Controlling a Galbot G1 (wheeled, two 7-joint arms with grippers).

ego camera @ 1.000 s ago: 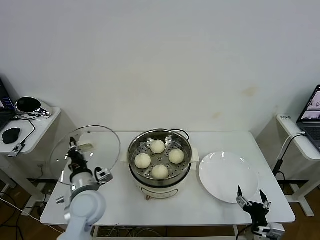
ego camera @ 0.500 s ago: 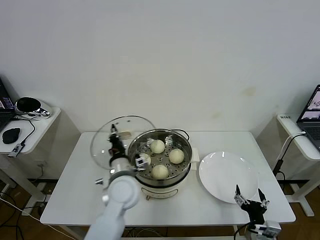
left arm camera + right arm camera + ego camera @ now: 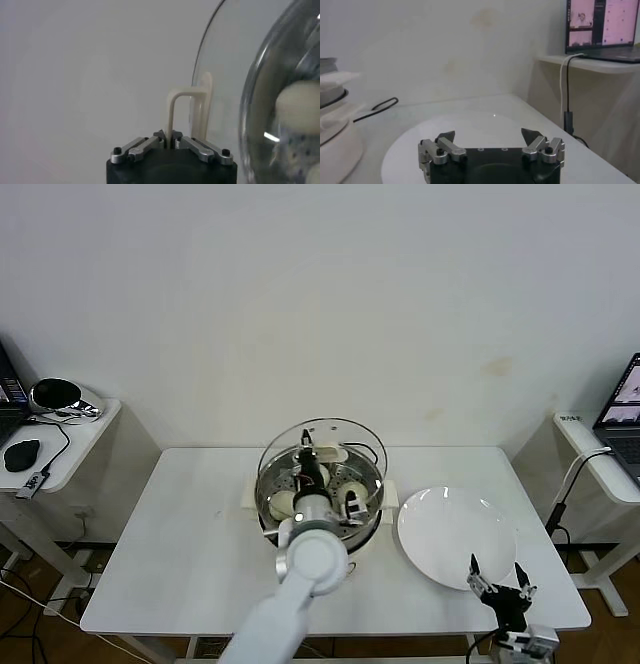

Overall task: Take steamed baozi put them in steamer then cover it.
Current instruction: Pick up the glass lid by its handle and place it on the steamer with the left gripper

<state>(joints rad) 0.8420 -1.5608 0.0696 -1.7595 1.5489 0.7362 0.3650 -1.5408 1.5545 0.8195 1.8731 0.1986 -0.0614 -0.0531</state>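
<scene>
Lid is gripped by its handle in the clenched left claw, held above the steamer at frame centre. Right claw, released, is parked lower right beside the plate.

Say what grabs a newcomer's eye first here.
The left gripper, mid-table, is shut on the handle of the glass lid, carrying it above the steamer with the baozi showing through. To the steamer's right lies a bare white plate, and the right gripper waits open at the plate's near edge.
</scene>
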